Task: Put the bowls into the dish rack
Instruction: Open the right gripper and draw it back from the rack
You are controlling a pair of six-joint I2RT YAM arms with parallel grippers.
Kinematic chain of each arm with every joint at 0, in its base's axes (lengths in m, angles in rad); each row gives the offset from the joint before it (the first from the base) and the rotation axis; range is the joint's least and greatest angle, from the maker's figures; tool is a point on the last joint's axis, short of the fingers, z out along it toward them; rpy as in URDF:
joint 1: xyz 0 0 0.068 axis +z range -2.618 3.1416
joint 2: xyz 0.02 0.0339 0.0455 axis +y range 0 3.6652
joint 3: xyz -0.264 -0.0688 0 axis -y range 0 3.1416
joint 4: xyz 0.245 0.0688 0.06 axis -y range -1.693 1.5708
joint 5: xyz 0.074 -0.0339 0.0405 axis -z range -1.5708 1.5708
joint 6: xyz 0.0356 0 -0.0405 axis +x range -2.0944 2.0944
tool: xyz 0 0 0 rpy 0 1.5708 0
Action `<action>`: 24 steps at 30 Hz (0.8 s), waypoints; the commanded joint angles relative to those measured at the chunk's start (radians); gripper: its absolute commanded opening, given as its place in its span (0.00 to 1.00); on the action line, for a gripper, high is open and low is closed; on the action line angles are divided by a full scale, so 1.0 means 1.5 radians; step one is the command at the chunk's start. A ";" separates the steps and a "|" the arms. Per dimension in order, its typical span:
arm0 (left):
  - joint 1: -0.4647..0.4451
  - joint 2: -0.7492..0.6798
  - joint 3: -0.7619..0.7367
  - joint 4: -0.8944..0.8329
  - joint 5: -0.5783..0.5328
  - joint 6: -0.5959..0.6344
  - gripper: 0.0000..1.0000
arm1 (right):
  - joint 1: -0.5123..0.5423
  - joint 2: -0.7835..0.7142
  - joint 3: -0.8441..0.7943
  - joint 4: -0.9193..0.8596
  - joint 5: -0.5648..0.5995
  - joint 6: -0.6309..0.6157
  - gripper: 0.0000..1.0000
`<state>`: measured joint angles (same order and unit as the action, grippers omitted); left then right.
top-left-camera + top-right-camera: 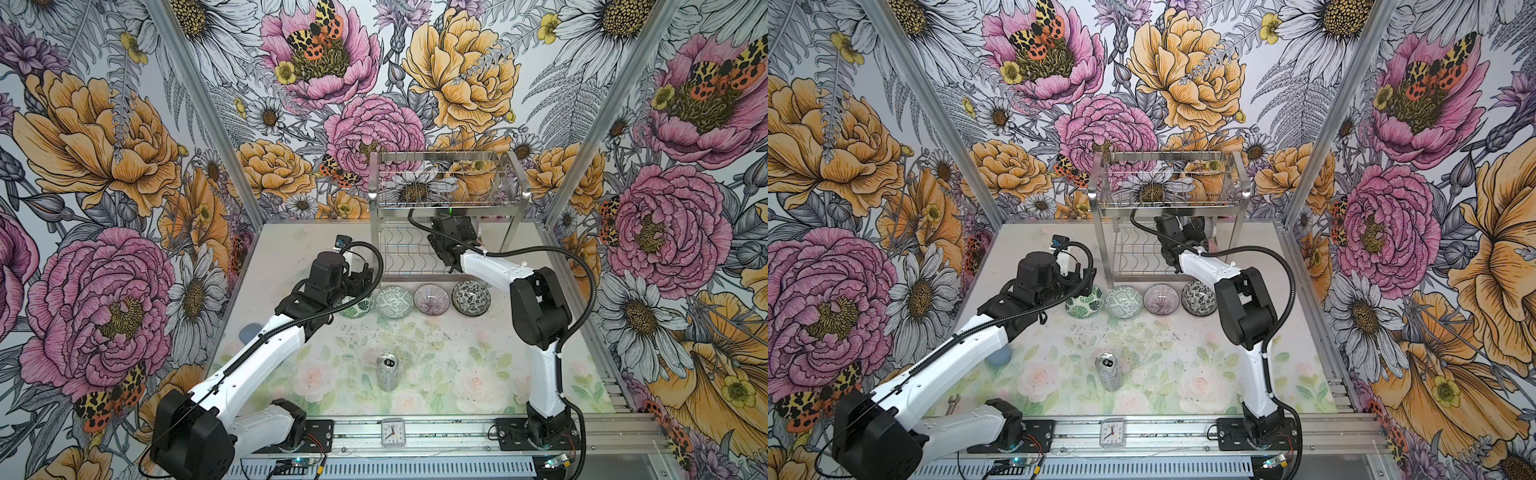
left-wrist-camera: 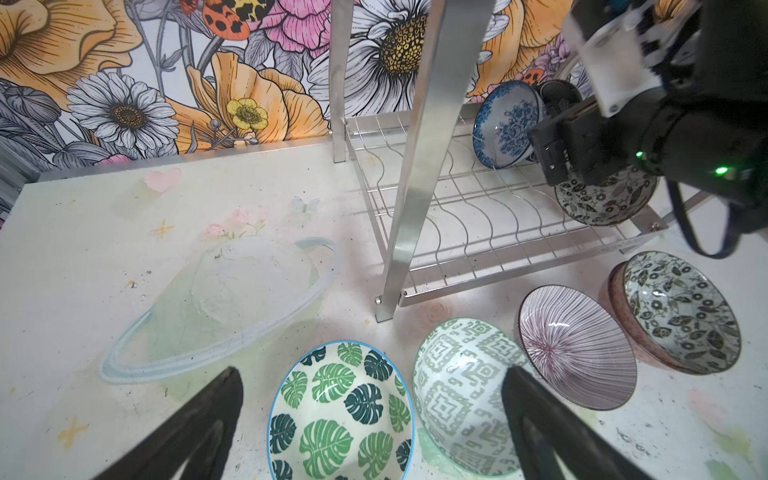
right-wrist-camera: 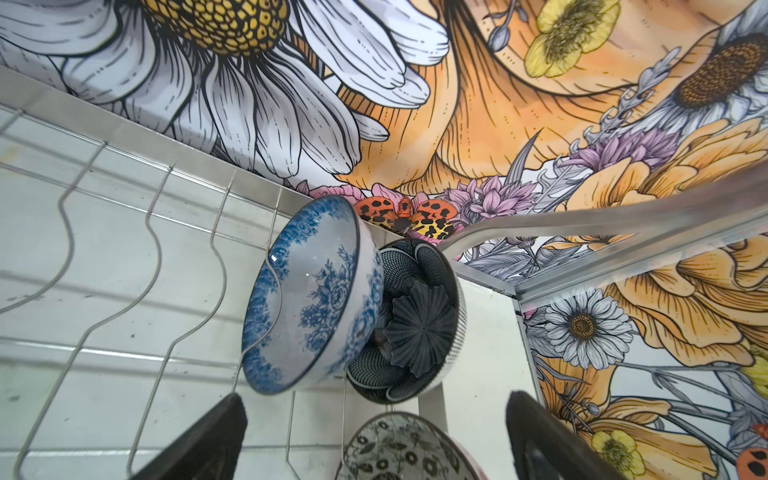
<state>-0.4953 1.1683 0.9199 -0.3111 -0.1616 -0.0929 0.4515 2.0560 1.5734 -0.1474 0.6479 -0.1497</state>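
Behind blue bowl (image 3: pixel 307 299), half-hidden dark bowl (image 3: pixel 419 332)

Over the table (image 1: pixel 291 249) now: the dish rack (image 1: pixel 395 206) stands at the far edge, right of centre. Just before its feet four bowls line up side by side, the leftmost bowl (image 1: pixel 1086 305), second bowl (image 1: pixel 1123 303), third bowl (image 1: pixel 1160 300) and rightmost bowl (image 1: pixel 1196 296). In the rack's lower tier, right end, the inner bowl (image 2: pixel 505 124) stands on edge at the back against the corner bowl (image 2: pixel 559 93), the front bowl (image 2: pixel 602 203) before them. The can (image 1: pixel 1108 372) stands mid-table nearer the near edge, with the clock (image 1: pixel 1112 433) on the rail (image 1: pixel 1163 432) in front of it.
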 commanded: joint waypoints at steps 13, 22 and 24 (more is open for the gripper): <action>-0.058 0.071 0.061 0.004 0.001 0.023 0.99 | 0.040 -0.252 -0.265 0.041 -0.100 0.067 1.00; -0.104 0.177 0.128 0.005 0.047 0.030 0.99 | 0.020 -0.456 -0.427 0.002 -0.094 0.139 1.00; -0.114 0.210 0.151 0.004 0.062 0.031 0.99 | 0.003 -0.506 -0.452 -0.017 -0.105 0.165 1.00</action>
<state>-0.6502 1.4384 1.0962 -0.3111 -0.1230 -0.0673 0.4850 1.3930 0.9287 -0.1467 0.5030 0.0162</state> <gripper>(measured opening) 0.986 0.996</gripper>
